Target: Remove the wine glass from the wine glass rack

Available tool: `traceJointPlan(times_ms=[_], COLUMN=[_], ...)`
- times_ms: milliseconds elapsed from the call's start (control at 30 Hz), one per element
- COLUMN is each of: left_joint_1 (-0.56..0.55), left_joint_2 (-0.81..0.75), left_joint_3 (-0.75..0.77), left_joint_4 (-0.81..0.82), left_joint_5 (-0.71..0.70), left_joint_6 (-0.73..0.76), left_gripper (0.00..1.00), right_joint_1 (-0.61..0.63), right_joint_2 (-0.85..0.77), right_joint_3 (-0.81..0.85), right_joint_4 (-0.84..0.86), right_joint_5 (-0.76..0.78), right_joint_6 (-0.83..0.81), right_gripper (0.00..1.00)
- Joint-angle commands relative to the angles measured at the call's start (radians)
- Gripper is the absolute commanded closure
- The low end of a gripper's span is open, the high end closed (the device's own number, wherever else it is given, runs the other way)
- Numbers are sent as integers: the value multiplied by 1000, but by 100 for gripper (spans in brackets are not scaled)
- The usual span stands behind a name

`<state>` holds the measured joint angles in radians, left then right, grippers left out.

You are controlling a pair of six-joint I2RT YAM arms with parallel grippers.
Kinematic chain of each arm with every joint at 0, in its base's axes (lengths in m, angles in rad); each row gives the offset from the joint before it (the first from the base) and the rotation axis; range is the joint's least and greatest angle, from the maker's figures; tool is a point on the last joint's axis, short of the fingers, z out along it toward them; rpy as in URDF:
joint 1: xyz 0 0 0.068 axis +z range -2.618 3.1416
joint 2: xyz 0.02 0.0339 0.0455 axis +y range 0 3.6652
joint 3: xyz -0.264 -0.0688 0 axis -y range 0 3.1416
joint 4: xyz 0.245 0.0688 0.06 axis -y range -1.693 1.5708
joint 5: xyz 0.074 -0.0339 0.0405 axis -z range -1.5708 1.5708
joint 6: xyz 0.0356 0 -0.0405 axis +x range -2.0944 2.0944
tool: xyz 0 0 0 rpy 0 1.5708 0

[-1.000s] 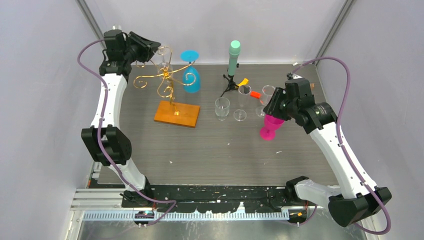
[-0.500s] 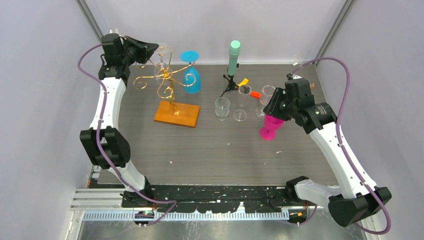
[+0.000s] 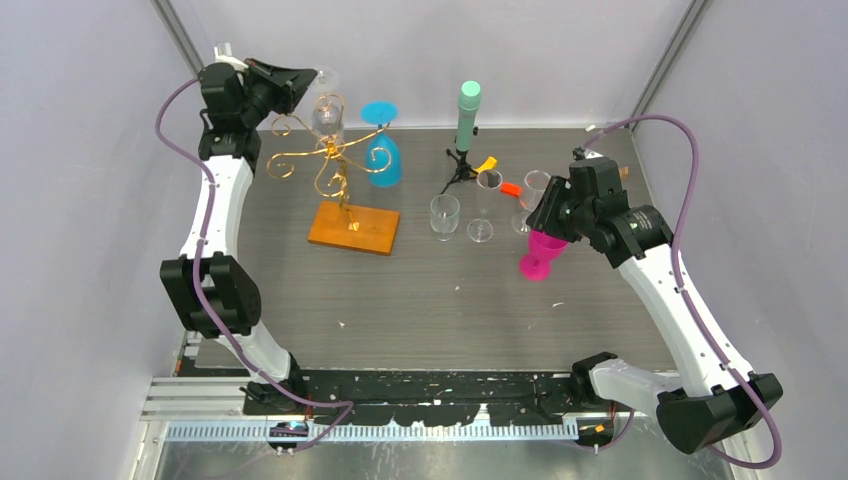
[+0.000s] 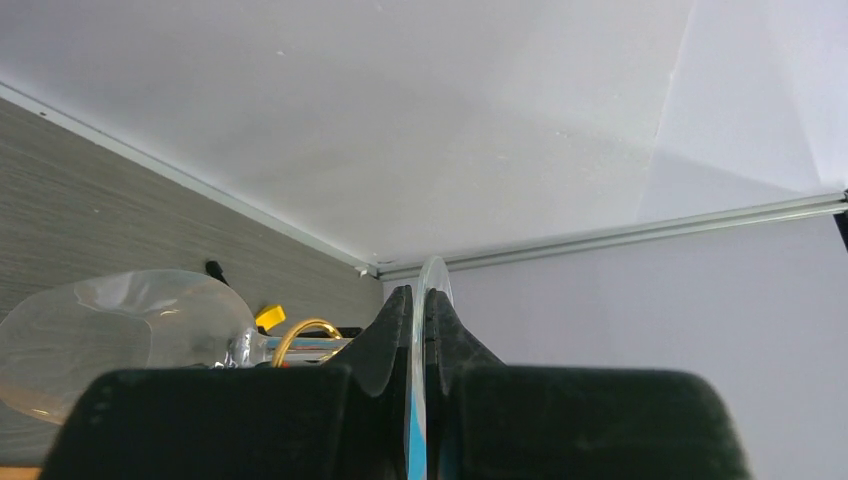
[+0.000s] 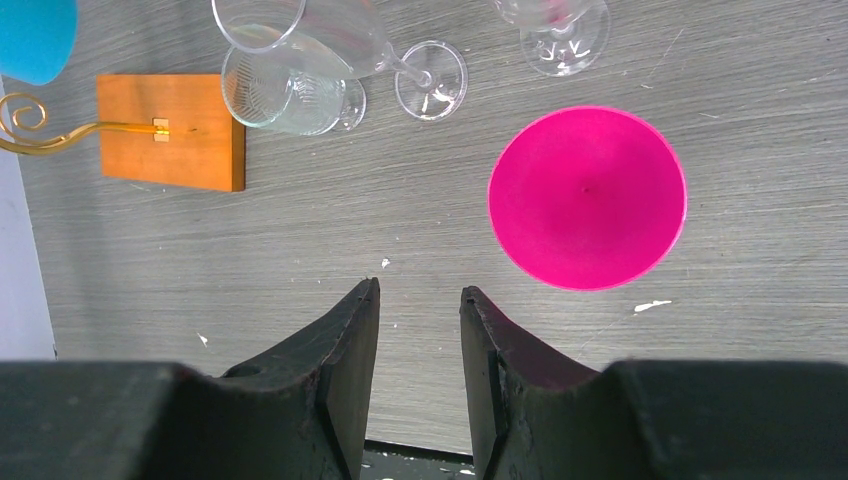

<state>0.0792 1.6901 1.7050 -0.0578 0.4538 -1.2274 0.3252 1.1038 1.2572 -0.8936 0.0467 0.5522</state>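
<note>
Nearest to me, the right tool point(image 5: 417, 292) hangs over the tabletop point(image 5: 300, 260) with its fingers apart and nothing between them. A pink glass point(image 5: 587, 197) stands just ahead of it, untouched. I judge that this arm has no part in the present step.

Further back stands the rack point(image 3: 335, 165), with a blue glass point(image 3: 383, 160) hanging upside down on its right side.

The work is at the far left corner. The left tool point(image 4: 418, 296) is clenched on the thin round foot of the glass point(image 4: 110, 335). In the wrist view the foot's edge runs straight between the two fingers, and the bowl shows to the left. A gold curl of the rack sits just beside the stem, so I think the glass is at the top of the rack and not yet clear of it. I cannot tell if the wire touches the stem.

The step in hand is the pulling out. Next I must slide the stem out through the open end of the scroll, with a firm but gentle grip, and then lift it away.
</note>
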Motion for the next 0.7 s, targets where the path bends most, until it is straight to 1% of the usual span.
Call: traceJointPlan(times_ms=[0,400,533,667], left_joint_1=[3,-7,-7,-7], left_joint_2=[-23,10,9,-28], left_joint_3=[20,27,49,49], left_joint_4=[149,180,106,13], left_joint_5=[57,144,209,214], left_joint_6=[-43,-90,-73,-17], left_gripper=[100,100,100,100], right_joint_1=[-3,-3,-3,-2], right_joint_2=[-26,-34,-36,-46], right_joint_3=[-5,-9,-8,-10], right_joint_4=[32,32,32,39], right_joint_5=[8,1,-5,-4], right_joint_6=[4,8,9,17], right_gripper=[59,59,57,57])
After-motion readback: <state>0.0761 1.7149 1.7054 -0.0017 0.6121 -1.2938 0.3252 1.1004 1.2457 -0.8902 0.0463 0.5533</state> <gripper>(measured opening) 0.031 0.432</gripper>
